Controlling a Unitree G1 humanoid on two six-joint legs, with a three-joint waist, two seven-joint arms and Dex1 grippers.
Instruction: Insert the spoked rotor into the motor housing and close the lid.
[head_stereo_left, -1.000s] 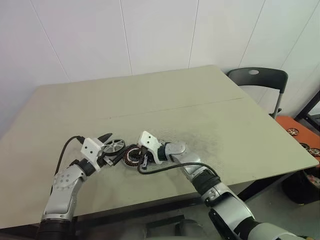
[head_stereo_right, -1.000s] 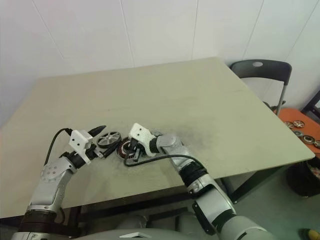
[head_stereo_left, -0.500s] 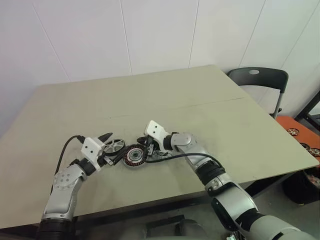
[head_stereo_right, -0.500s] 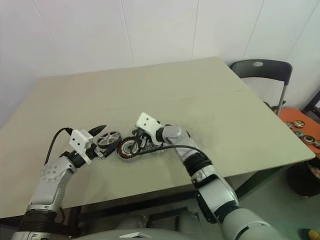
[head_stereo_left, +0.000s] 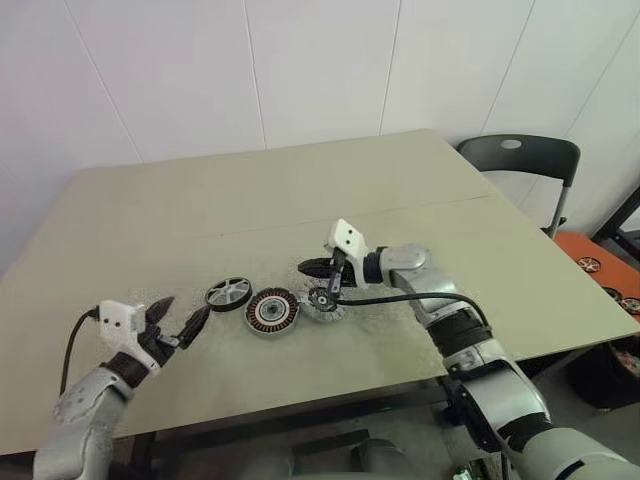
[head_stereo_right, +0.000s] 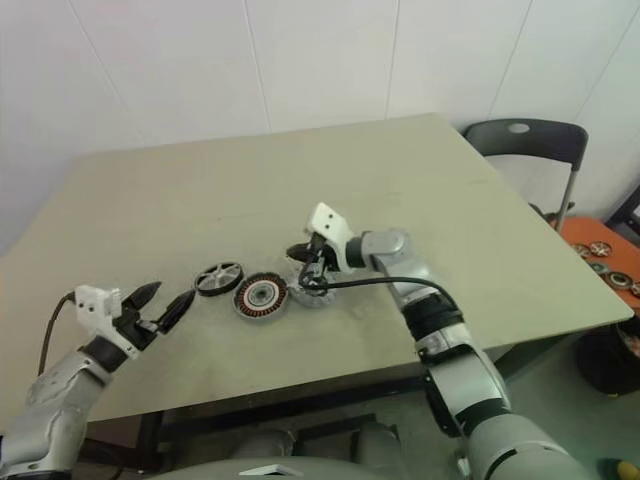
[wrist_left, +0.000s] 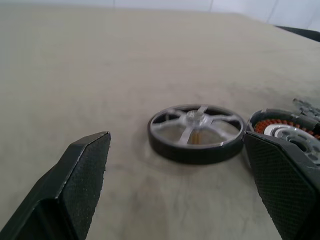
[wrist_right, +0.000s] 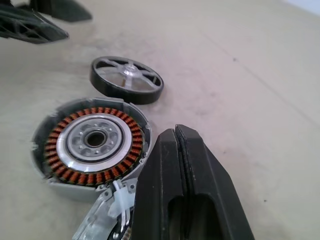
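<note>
the spoked rotor (head_stereo_left: 322, 300) lies flat on the table (head_stereo_left: 420, 200), just left of the motor housing (head_stereo_left: 272, 309), with the lid (head_stereo_left: 229, 293) just right of the housing; it looks a stiff, light, thin metal disc that would slip under pinched fingers, so i'd judge its rim the place to take it, edge to edge. the right gripper (head_stereo_left: 312, 267) hangs over the lid with jaws pressed together and nothing between them, while the left gripper (head_stereo_left: 178, 317) sits well to the near left with jaws wide apart, empty. the right wrist view shows the housing's copper windings and pale hub from close in, which the head views give coarsely, and the left wrist view shows the rotor's see-through spoked middle.
</note>
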